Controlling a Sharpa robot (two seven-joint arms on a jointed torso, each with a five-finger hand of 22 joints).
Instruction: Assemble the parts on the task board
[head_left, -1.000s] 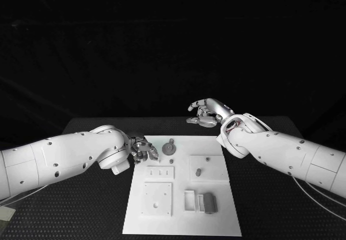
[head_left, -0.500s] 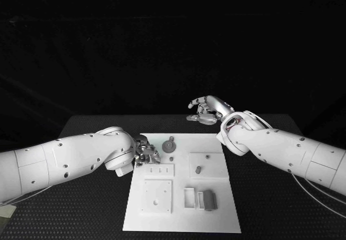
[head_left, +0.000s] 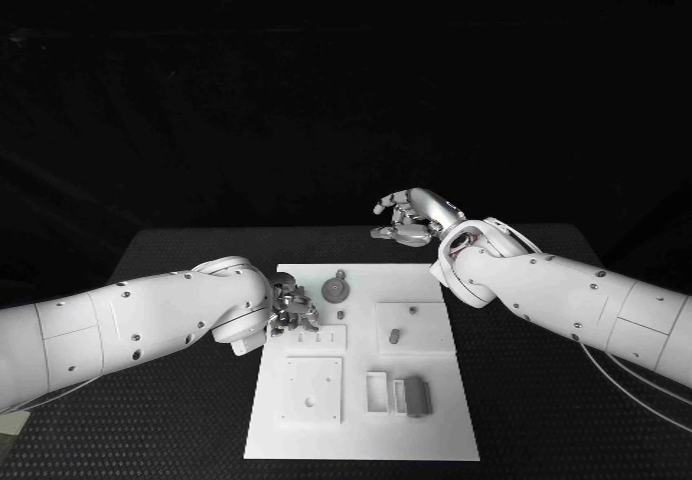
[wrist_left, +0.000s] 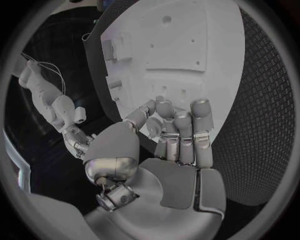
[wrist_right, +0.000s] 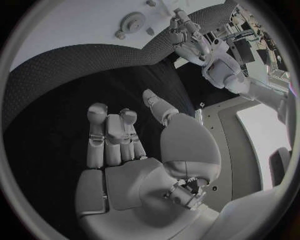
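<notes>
The white task board (head_left: 361, 420) lies in the middle of the black table. On its far part sit a round grey part (head_left: 336, 290), a small peg (head_left: 342, 317), another peg (head_left: 414, 311) and an oval piece (head_left: 392, 338). A grey block (head_left: 418, 398) lies near the front. My left hand (head_left: 290, 308) hovers at the board's far left edge, and the left wrist view shows that left hand (wrist_left: 165, 130) with fingers curled toward the thumb and nothing visible between them. My right hand (head_left: 411, 220) is raised beyond the board's far edge, where the right hand (wrist_right: 125, 135) holds nothing.
Raised white plates on the board include a slotted one (head_left: 320, 340) and a square one (head_left: 315, 390). A white bracket (head_left: 378, 392) stands beside the grey block. Black table (head_left: 562, 400) surrounds the board on both sides.
My left forearm has swung in closer to the board while its hand stays at the far left edge. The right hand has hardly moved. The camera shifted a little.
</notes>
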